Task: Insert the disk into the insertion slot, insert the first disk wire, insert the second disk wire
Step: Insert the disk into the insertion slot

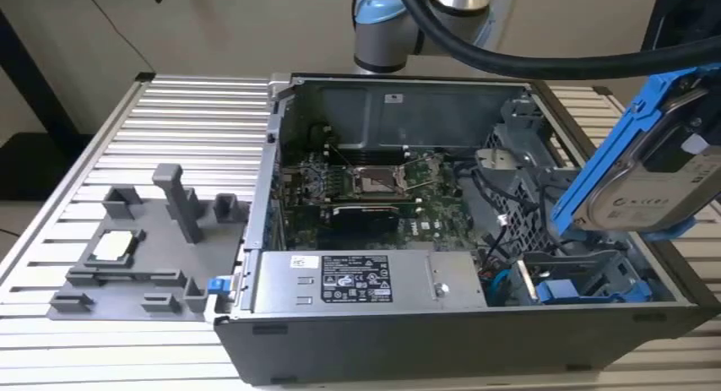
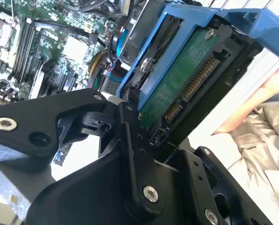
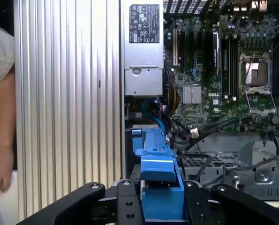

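Blue-framed disk (image 1: pixel 647 167) clamped in claw (image 3: pixel 160 197), tilted, lower edge clear above insertion slot (image 1: pixel 586 279); open room between.

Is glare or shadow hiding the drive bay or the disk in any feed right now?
Exterior view: even light; the slot sits in the shade of the case, blue rails readable; the disk is well lit. Second wrist view: white washout behind the disk, its green board clear. First wrist view: bright streaks on the ribbed table, motherboard evenly lit.
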Controlling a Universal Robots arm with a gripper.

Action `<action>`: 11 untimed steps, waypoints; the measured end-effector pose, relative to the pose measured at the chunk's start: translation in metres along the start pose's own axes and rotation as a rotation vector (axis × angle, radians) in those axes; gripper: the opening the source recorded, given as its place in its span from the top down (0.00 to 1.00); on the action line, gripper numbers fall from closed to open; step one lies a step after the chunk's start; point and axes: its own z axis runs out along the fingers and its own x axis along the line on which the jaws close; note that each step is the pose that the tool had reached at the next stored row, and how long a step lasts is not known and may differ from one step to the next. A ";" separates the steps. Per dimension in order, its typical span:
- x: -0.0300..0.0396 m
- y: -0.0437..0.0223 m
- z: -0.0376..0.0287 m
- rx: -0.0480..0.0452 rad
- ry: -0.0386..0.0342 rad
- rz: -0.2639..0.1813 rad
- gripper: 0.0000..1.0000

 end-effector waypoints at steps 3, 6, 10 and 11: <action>0.0000 -0.0001 0.0021 0.0000 0.0001 0.000 0.67; 0.0000 -0.0002 0.0047 0.0000 0.0000 0.000 0.67; 0.0000 -0.0004 0.0095 0.0000 0.0001 0.000 0.67; 0.0000 -0.0005 0.0110 0.0000 0.0001 0.000 0.67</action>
